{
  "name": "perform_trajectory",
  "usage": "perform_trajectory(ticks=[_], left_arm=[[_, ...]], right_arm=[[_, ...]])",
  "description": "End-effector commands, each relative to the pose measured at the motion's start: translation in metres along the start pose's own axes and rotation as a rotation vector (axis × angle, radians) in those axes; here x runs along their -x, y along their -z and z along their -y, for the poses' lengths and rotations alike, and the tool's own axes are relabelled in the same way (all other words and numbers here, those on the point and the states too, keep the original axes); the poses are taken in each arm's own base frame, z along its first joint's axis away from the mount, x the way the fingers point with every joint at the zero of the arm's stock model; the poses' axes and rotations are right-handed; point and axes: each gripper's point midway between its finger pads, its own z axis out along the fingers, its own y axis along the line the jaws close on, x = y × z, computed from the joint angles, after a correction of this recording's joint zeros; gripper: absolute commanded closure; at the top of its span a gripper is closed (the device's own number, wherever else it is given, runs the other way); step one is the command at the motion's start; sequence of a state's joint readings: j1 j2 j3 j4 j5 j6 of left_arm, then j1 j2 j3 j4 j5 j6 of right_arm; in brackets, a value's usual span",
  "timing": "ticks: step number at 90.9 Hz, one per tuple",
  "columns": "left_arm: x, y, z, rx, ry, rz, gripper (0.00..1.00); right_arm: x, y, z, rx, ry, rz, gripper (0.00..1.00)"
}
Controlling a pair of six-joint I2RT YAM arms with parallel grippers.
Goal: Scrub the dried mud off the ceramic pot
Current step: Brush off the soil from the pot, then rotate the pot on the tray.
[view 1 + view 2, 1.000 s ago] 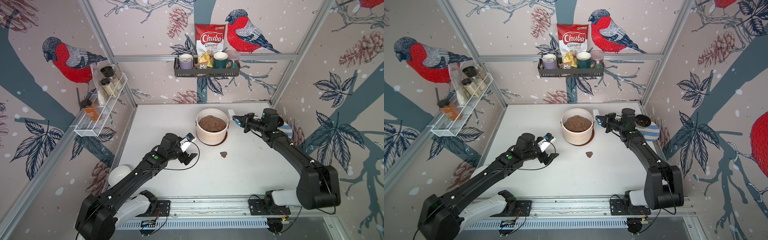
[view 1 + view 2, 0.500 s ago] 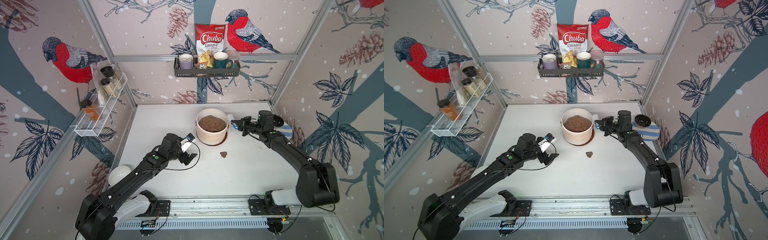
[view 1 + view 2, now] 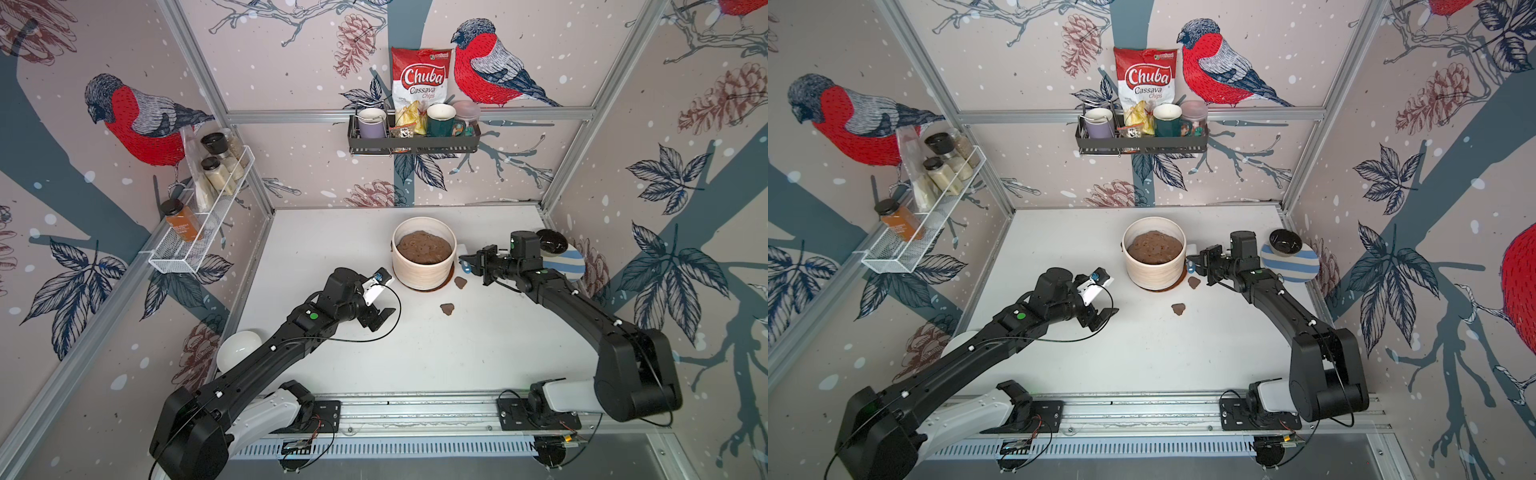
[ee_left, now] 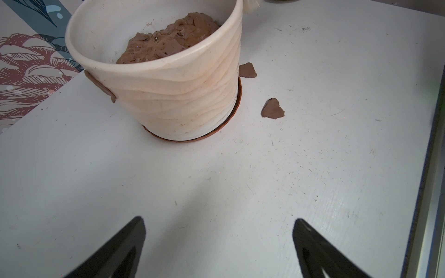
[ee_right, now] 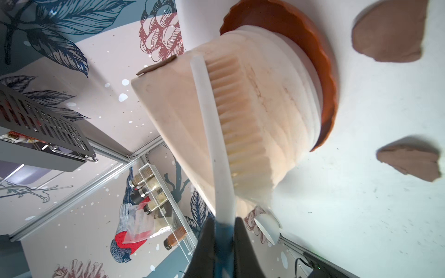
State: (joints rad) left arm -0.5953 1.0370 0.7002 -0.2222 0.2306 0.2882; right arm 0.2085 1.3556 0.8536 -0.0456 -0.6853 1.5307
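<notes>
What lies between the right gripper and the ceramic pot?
A white brush, held by the right gripper, bristles against the ceramic pot; the right wrist view shows it.

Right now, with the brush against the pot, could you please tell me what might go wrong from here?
1. Nothing steadies the ceramic pot: the left pincer is open and apart from it, so the brush, pressed sideways by the right pincer, may shove or tip it and spill soil.
2. One dried mud patch clings to the pot's side away from the brush, so it may be missed.
</notes>
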Motion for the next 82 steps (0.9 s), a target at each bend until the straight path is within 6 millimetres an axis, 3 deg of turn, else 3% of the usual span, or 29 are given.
perform_trajectory(ticks=[1,13,29,40,50,60,69,82], left_arm=[[0.003,0.001,0.001,0.0,-0.012,0.005,0.05],[0.007,0.003,0.005,-0.016,-0.019,0.023,0.05],[0.03,0.018,0.013,-0.048,-0.039,0.096,0.05],[0.044,0.026,0.014,-0.05,-0.054,0.102,0.05],[0.059,0.03,0.01,-0.042,0.012,0.112,0.05],[0.071,0.035,-0.022,0.107,0.229,0.112,0.05],[0.077,0.039,-0.038,0.122,0.357,0.093,0.05],[0.094,0.042,-0.017,-0.031,0.262,0.107,0.05]], right_arm=[[-0.003,0.013,0.015,-0.05,0.038,-0.012,1.0],[0.004,0.033,0.016,-0.068,0.076,0.021,1.0],[0.01,0.053,0.006,-0.106,0.183,0.067,1.0],[-0.004,0.067,-0.02,-0.085,0.376,0.071,1.0],[-0.031,0.076,-0.053,-0.105,0.637,0.086,1.0],[-0.066,0.077,-0.079,-0.118,0.904,0.085,1.0],[-0.088,0.073,-0.081,-0.155,1.052,0.05,1.0],[-0.094,0.074,-0.076,-0.186,1.139,0.056,1.0]])
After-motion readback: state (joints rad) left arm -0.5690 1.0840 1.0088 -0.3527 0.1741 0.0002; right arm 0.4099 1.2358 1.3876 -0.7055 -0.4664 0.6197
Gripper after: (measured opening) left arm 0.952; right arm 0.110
